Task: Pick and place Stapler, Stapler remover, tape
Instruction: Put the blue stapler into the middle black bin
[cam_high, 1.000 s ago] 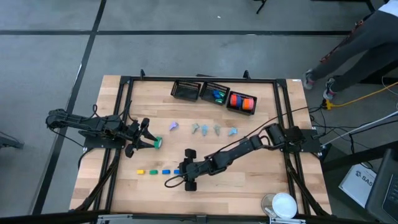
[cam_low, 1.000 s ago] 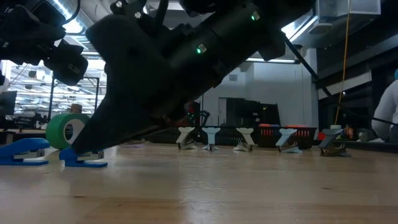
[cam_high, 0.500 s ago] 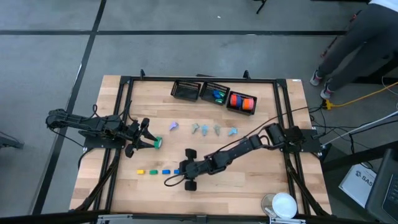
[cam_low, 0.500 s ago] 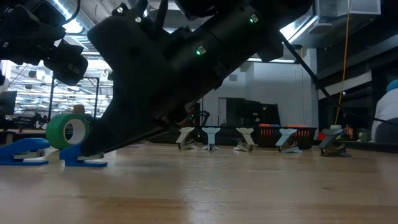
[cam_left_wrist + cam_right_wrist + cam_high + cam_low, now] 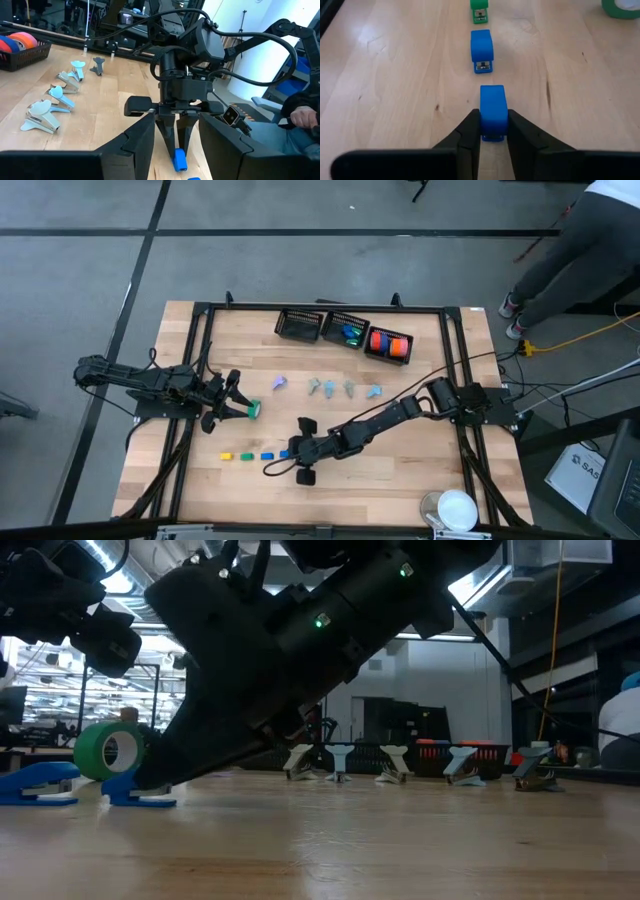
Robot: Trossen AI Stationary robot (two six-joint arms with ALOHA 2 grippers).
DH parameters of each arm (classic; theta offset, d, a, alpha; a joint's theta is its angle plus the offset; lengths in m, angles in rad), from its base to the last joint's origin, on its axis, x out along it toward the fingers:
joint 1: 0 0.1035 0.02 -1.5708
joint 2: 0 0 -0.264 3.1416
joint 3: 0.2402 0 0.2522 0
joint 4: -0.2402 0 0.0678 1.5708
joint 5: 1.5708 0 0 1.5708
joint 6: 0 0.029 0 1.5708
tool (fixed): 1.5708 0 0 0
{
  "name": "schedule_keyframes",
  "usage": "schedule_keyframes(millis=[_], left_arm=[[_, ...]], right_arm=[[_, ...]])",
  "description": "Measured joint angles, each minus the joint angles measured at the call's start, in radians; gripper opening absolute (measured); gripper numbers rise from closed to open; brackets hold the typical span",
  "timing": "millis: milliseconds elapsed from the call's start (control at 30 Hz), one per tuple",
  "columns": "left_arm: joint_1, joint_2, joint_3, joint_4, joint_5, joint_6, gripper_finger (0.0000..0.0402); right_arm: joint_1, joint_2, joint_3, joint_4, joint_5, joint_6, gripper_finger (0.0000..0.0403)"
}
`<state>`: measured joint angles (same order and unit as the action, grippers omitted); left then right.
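Two right gripper [image 5: 493,131] fingers flanking blue stapler [image 5: 493,111], arm low over table [image 5: 400,470].

Readable text: one fragment only. White box [image 5: 590,473] on floor, beyond tabletop [image 5: 400,465] edge on right arm's side, near white round item: dark letters "SAS". Nothing else legible: no labels, brands, numbers or signs on tabletop items, black baskets or arms.
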<state>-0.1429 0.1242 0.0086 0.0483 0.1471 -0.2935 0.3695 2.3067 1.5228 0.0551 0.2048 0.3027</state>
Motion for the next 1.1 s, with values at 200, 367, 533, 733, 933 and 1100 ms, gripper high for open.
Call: schedule_keyframes(millis=[200, 367, 533, 733, 933, 1100], left_arm=[[0.000, 0.000, 0.000, 0.000, 0.000, 0.000, 0.0150], [0.000, 0.000, 0.000, 0.000, 0.000, 0.000, 0.0150], [0.000, 0.000, 0.000, 0.000, 0.000, 0.000, 0.0150], [0.000, 0.000, 0.000, 0.000, 0.000, 0.000, 0.0150], [0.000, 0.000, 0.000, 0.000, 0.000, 0.000, 0.0150], [0.000, 0.000, 0.000, 0.000, 0.000, 0.000, 0.0150]], right_arm=[[-0.005, -0.060, -0.001, -0.026, -0.017, -0.049, 0.0074], [-0.023, -0.107, -0.004, -0.058, -0.033, -0.097, 0.0075], [-0.049, -0.131, -0.005, -0.053, -0.052, -0.148, 0.0075], [-0.095, -0.161, -0.006, -0.092, -0.078, -0.219, 0.0076], [-0.145, -0.231, -0.052, -0.123, -0.078, -0.269, 0.0076], [-0.193, -0.317, -0.177, -0.079, -0.078, -0.285, 0.0076]])
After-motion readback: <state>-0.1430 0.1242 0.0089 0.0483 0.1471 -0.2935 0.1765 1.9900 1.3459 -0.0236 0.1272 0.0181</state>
